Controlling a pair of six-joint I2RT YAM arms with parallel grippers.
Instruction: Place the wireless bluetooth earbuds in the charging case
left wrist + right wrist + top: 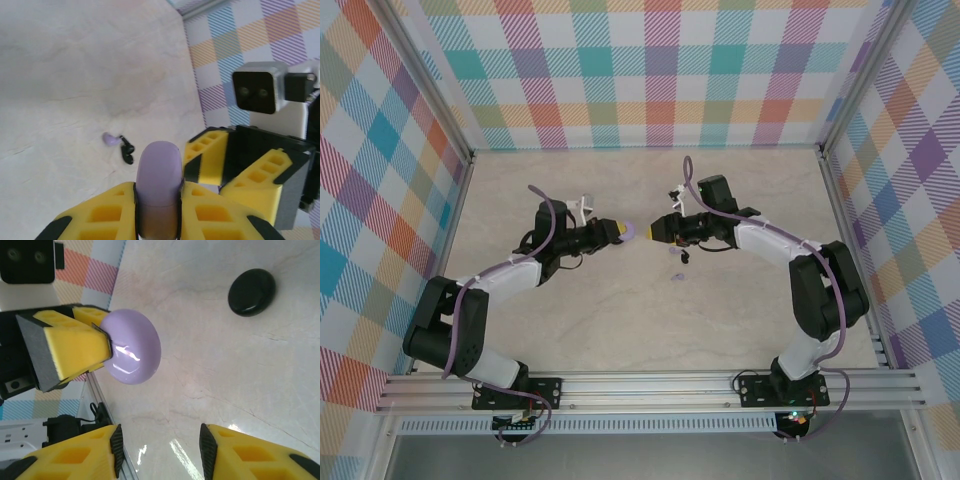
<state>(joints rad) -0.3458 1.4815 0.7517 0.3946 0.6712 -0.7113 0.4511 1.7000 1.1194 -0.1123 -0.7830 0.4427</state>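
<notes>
Left wrist: left claw (159,200) clamps lavender charging case (159,160); right claw (160,450) gapes

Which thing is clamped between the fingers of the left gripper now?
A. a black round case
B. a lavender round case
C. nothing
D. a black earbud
B: the left gripper is shut on the lavender round case, while the black round case lies on the table.
</notes>
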